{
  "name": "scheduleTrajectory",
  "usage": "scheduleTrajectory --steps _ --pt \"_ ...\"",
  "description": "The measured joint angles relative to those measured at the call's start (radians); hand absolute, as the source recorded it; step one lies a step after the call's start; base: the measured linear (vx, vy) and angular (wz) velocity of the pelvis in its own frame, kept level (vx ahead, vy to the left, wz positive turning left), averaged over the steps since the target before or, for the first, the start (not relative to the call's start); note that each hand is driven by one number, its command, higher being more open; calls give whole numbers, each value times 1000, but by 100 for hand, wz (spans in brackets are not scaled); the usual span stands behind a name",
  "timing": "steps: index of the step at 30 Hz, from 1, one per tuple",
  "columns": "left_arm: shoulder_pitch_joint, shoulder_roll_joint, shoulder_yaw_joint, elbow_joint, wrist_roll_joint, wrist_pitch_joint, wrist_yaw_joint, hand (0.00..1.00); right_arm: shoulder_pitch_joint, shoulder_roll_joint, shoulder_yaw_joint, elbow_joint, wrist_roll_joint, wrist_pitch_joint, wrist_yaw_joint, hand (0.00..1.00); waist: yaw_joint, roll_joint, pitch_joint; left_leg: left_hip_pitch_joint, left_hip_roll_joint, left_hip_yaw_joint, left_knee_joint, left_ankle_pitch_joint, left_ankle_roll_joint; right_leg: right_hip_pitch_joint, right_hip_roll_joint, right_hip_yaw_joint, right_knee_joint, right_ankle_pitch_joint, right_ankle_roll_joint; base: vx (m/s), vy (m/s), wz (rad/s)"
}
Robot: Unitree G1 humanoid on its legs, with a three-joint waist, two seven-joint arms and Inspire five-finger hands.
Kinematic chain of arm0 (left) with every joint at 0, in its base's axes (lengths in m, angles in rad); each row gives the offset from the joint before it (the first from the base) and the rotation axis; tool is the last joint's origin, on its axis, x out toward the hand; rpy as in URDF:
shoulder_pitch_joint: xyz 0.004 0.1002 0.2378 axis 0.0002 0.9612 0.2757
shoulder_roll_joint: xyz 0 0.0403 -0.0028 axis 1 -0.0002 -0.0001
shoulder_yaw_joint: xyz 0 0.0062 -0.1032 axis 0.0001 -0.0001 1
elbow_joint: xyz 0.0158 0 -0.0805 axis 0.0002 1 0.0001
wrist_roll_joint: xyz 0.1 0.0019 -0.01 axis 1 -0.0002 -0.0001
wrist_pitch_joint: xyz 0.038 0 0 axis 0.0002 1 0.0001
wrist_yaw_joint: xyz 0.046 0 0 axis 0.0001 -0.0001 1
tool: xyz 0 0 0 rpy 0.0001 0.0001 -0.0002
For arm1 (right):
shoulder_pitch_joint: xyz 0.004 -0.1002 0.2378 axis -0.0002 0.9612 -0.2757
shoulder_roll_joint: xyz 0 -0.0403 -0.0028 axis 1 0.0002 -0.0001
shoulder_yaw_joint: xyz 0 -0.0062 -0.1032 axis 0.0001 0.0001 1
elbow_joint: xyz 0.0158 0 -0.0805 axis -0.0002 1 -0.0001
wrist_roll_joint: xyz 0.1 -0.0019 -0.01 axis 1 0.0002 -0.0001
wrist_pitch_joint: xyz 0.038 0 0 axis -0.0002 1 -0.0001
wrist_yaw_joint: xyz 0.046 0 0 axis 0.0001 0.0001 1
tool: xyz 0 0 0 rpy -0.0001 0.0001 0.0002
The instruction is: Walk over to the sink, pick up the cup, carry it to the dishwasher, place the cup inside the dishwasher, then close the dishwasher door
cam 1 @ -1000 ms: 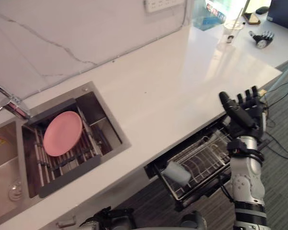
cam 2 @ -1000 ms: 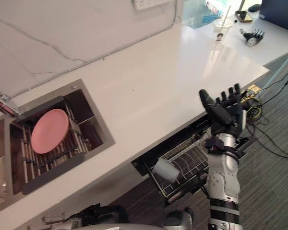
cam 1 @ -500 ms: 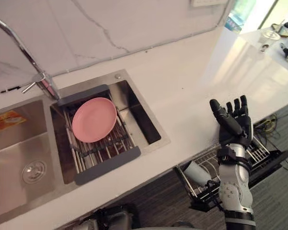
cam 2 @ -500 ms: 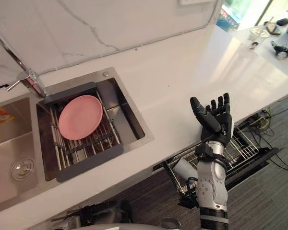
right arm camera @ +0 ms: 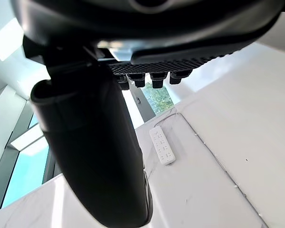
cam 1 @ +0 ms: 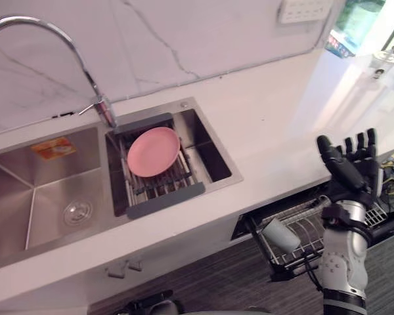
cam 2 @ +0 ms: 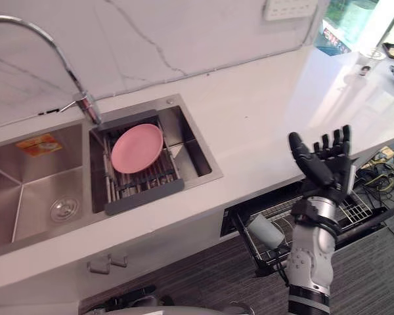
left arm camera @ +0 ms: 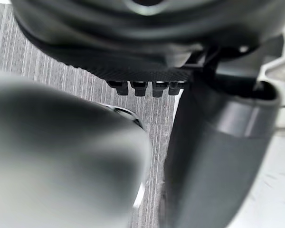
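Cup (cam 1: 280,234) lies in the dishwasher rack (cam 1: 310,225), below the right hand (cam 1: 351,174).

we see a pale cup (cam 2: 264,230) tipped on its side in the wire rack (cam 2: 354,207) of the open dishwasher (cam 2: 368,226), pulled out beneath the counter (cam 2: 262,125), steel sink (cam 2: 26,190) well apart to the left

The sink (cam 1: 26,190) sits in the left part of the countertop (cam 1: 262,131), the faucet (cam 1: 100,108) behind it and a plate (cam 1: 153,151) on a drain rack (cam 1: 163,190) in its right basin; further right, under the counter's near edge, the cup (cam 1: 281,234) lies at the left end of the pulled-out dishwasher rack (cam 1: 307,226).
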Motion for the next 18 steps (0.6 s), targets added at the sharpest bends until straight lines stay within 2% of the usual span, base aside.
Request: scheduleTrajectory --steps 3,5,7,9,13,16,18 --pt "-2 -2 -20 5 4 -2 -1 100 -1 -1 19 -9 2 22 72 100 0 1 -2 74 -42 -17 -162 92 20 11 -12 4 -13 44 4 -49 156 20" --pt "-2 -2 -21 7 1 -6 1 100 -3 -1 40 -9 2 35 97 100 -1 1 -2 90 -47 -34 -216 126 26 9 -7 2 -13 66 5 -76 90 26" --pt "-3 1 -21 17 -37 -11 5 100 -15 -4 74 5 3 39 118 100 0 1 -3 84 -47 -50 -220 134 35 9 -5 1 -13 89 6 -70 62 25" --pt "-3 0 -20 19 -59 -25 17 100 -37 -6 118 26 2 39 137 100 16 1 -3 81 -54 -58 -221 140 43 9 -9 1 -12 99 5 -71 44 9" --pt "13 -2 -19 18 -113 -52 33 100 -94 -21 168 94 0 39 156 100 25 1 -4 69 -62 -81 -222 145 49 10 -13 -6 -13 99 5 -63 3 17" --pt "24 -2 -17 16 -161 -69 43 100 -119 -45 172 142 -1 39 154 100 44 2 -4 53 -64 -104 -222 143 57 5 -17 -34 5 99 5 -59 -26 26" --pt "32 -3 -19 17 -174 -80 43 100 -113 -54 142 156 -15 39 141 100 46 10 -5 48 -52 -143 -223 134 57 -42 -34 -54 163 99 4 -33 -1 64"
